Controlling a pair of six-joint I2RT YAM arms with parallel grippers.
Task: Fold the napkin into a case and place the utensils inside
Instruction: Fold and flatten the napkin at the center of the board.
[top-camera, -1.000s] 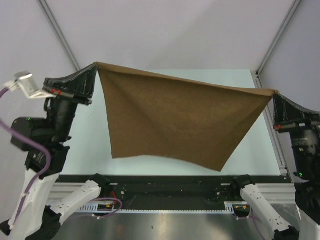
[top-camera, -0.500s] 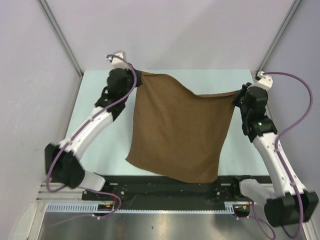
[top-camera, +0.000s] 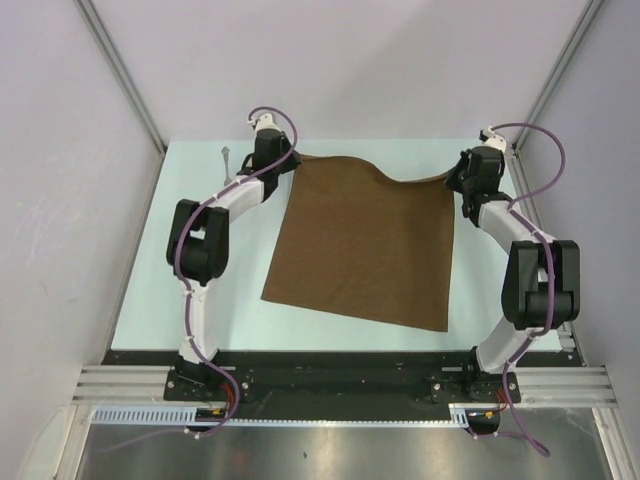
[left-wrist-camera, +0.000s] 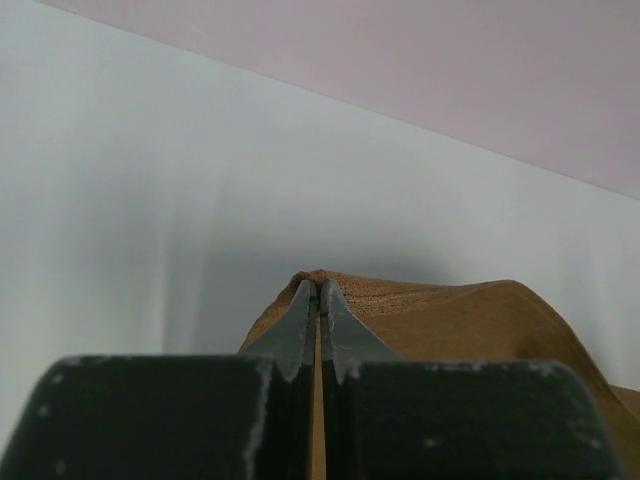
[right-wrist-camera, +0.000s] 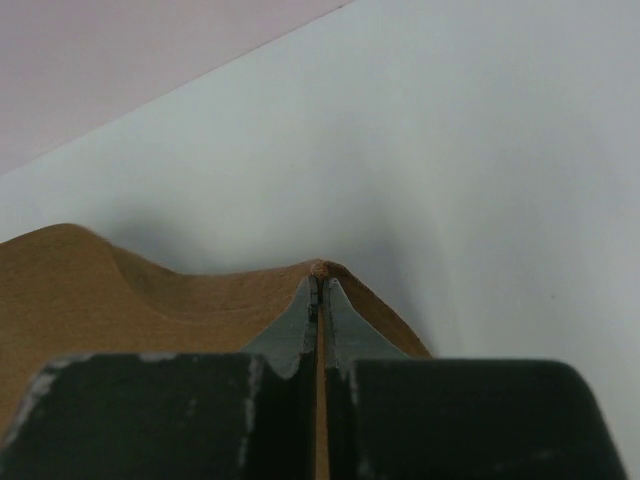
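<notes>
Held the soft brown square cloth napkin (top-camera: 365, 245) by its two far corners, with the left gripper (left-wrist-camera: 319, 290) pinched tight on one and the right gripper (right-wrist-camera: 318, 288) pinched tight on the other. Found the cloth spread mostly flat on the pale green table (top-camera: 300, 337), far edge wavy between the clamps. Judged this the laying-out before folding: best to lower both corners together, draw them gently apart to flatten that wave, release only once flat. Saw from above the whole outline and a slim grey piece (top-camera: 227, 158) beside the left arm — too small to name; saw from the wrists only the pinched corner peaks.
</notes>
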